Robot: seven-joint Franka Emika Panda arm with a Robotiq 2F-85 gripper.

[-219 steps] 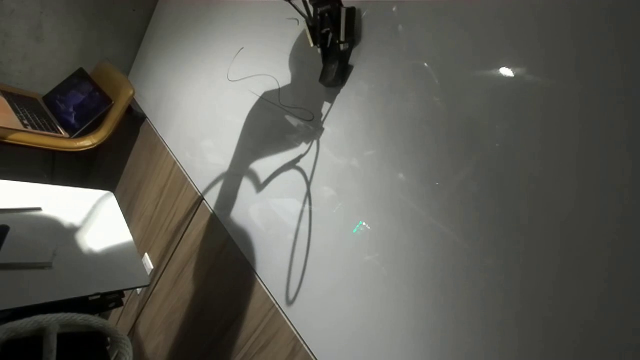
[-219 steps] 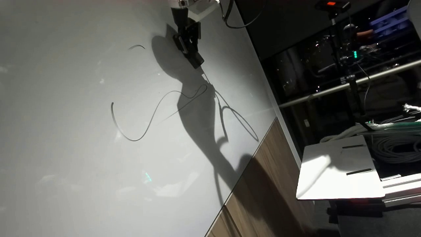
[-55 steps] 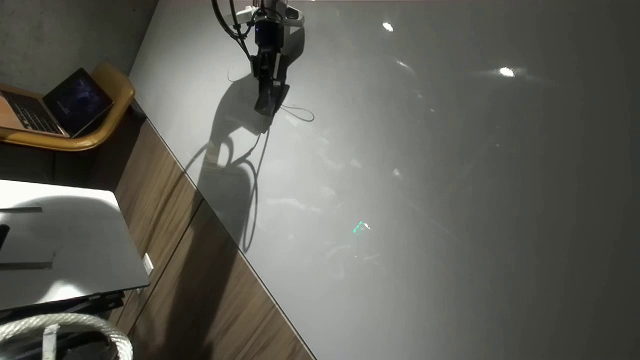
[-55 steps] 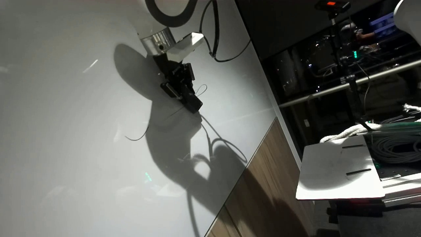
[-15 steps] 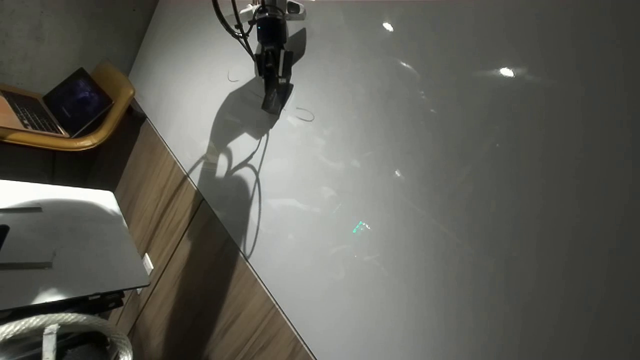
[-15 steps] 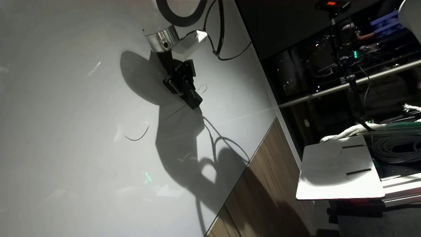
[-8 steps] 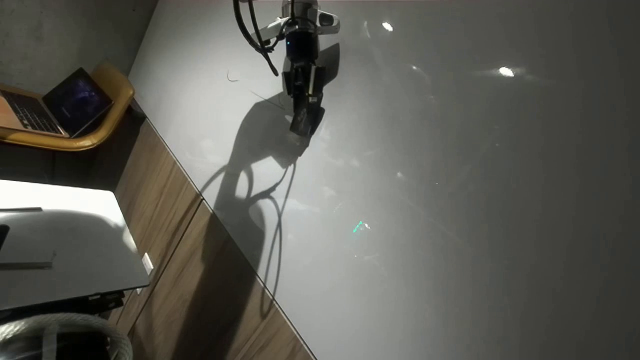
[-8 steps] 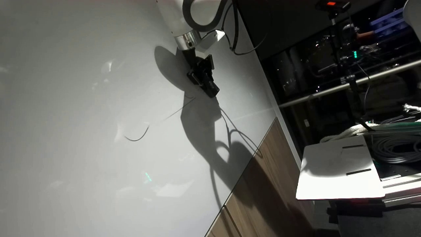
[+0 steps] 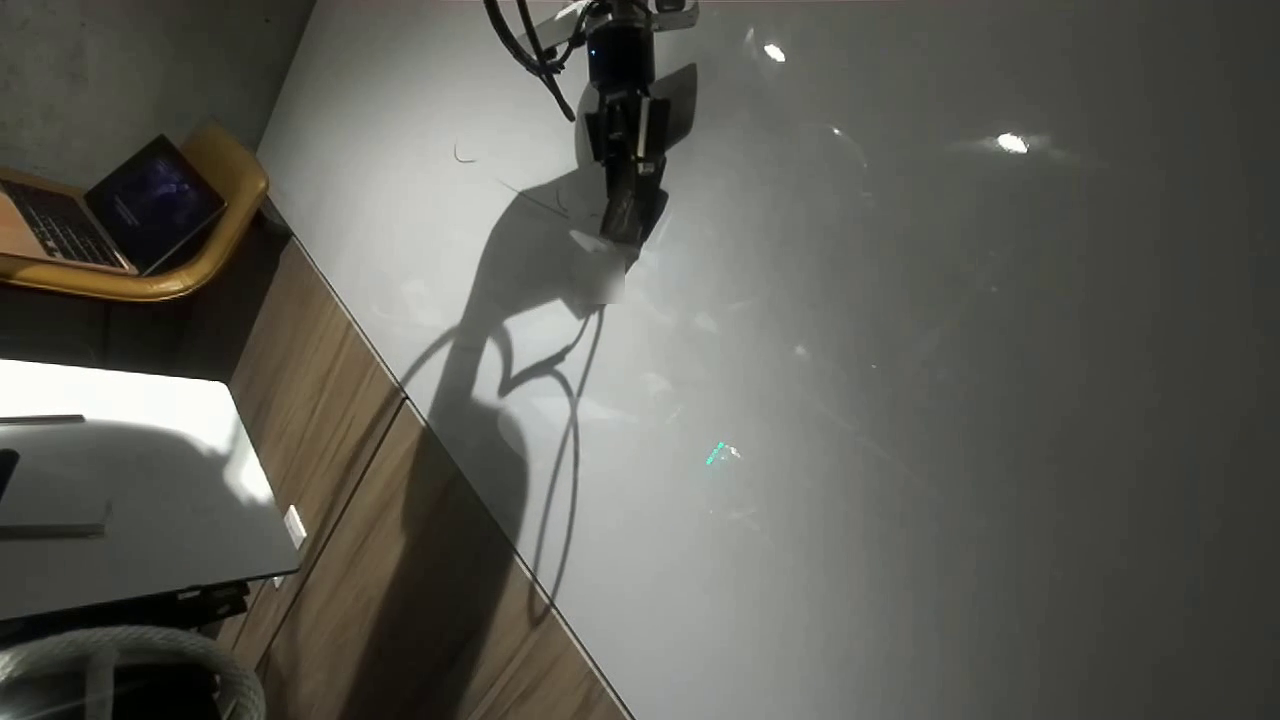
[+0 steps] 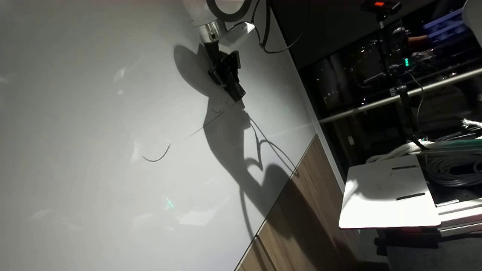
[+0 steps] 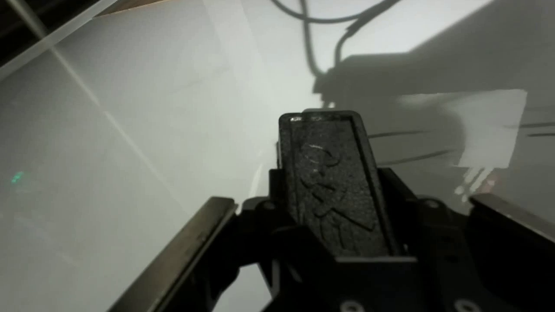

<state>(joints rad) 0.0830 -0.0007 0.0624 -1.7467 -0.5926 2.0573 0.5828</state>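
Black and rough-grained, oblong in form, with rounded corners and a raised rim: a block [image 11: 340, 169], bearing on its broad face some scratched-looking marks [image 11: 331, 195], not possible to read. Clasped between the black fingers [image 11: 394, 186] of the gripper [image 10: 229, 78], thus located at the far end of the arm [image 10: 199, 11], over the shadowed part of a white surface [image 9: 850, 400]. Contact between block and surface: cannot tell. Smooth and glossy below, with lamp reflections [image 9: 1013, 143] and small green specks [image 9: 716, 453]. Drawn there in thin dark strokes: a short curved line [image 10: 162, 156], well apart from the block, and a nearly straight line [image 10: 205, 125], running close to the block's tip. Bordered in both exterior views by brown wood panels [image 9: 310, 340] with clear grain. Further aside, in an exterior view, a yellow seat [image 9: 225, 180] of shiny, rounded shape, bearing an open laptop [image 9: 155, 205].

For the arm, white shell and a silver metal collar [image 10: 208, 32], extended from the upper edge of an exterior view and slanted toward the lower right. Pointed almost straight downward in an exterior view, with black cables [image 9: 545, 68] in loose curves beside. Cast over surface and panels: a broad soft shadow [image 9: 470, 425].
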